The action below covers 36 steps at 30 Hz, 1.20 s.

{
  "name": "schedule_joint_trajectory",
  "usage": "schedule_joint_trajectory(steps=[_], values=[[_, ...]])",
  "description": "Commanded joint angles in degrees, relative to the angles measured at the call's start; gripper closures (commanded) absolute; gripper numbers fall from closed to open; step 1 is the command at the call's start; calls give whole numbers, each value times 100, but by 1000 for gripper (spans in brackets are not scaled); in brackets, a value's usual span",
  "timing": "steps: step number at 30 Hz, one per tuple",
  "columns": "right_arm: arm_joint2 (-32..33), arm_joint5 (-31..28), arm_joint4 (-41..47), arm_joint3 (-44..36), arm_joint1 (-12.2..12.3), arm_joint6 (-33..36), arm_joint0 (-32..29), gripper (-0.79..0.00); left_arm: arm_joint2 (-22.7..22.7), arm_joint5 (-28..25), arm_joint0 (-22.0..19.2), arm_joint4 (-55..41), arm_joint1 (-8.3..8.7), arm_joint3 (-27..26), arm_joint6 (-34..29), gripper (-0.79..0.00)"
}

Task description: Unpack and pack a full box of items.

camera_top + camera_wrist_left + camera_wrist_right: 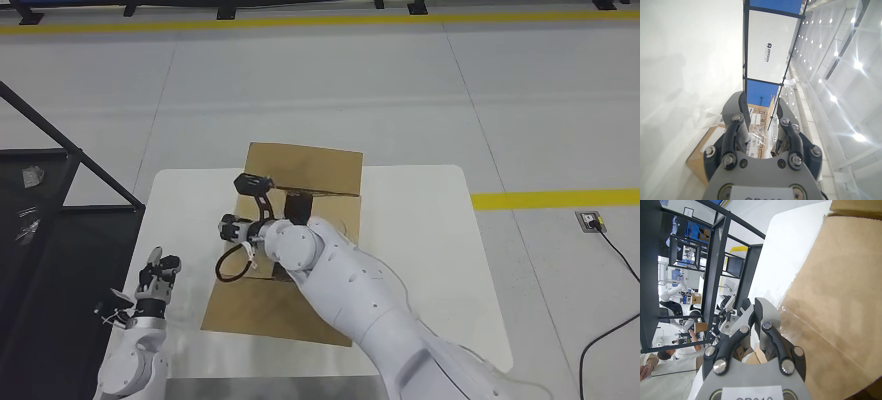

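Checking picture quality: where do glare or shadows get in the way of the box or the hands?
Left wrist view: ceiling lamps flare into stars, and the table is washed bright, yet the left hand and box read fine. Right wrist view: tape on the box glints beside the right hand. Top view: even light, no glare on the box.

bright ceiling lights with starburst glare, soft shadows

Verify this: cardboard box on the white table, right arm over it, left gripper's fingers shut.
Not shut: the left wrist view shows the left gripper with fingers open. The cardboard box on the white table, right arm over it: correct.
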Motion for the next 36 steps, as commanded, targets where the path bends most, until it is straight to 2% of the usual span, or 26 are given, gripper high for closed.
schedule_joint_trajectory(steps=[1, 6, 9, 12, 16, 17, 18, 19, 22, 23, 24, 25, 34, 36], values=[[59, -71, 2, -53, 41, -16, -30, 0, -35, 8, -12, -12, 6, 18, 16, -369], [193, -498, -128, -246, 197, -42, -100, 0, -109, -66, 44, -56, 19, -59, -55, -376], [290, -1017, -289, -453, 362, 137, -184, 0, -196, -125, 175, -30, 53, -176, -430, -382], [454, -1491, -413, -756, 574, 461, -329, 0, -334, -83, 293, -90, 108, -223, -1036, -474], [754, -1929, -704, -1470, 922, 801, -746, 0, -533, 185, 403, -216, 213, -207, -2243, -690], [853, -1956, -812, -1725, 1021, 873, -898, 0, -592, 322, 410, -303, 247, -181, -2659, -767], [961, -1934, -922, -2021, 1119, 955, -1077, 0, -676, 435, 406, -365, 282, -130, -2984, -785], [1073, -1872, -1038, -2361, 1216, 1066, -1276, -25, -710, 593, 397, -351, 320, -88, -3367, -785], [1445, -1581, -1409, -3595, 1497, 1529, -2008, -305, -804, 926, 360, -200, 436, -10, -4419, -785], [1574, -1421, -1584, -4054, 1584, 1693, -2276, -499, -839, 971, 360, -139, 475, -10, -4747, -785], [1687, -1241, -1806, -4535, 1665, 1850, -2551, -785, -859, 994, 373, -40, 511, -30, -5032, -785], [1687, -1241, -1806, -4535, 1665, 1850, -2551, -785, -882, 959, 395, 81, 544, -75, -5253, -785], [1687, -1241, -1806, -4535, 1665, 1850, -2551, -785, -882, 959, 395, 81, 544, -75, -5253, -785], [1763, -1293, -1746, -4579, 1687, 1651, -2665, -785, -882, 959, 395, 81, 544, -75, -5253, -785]])
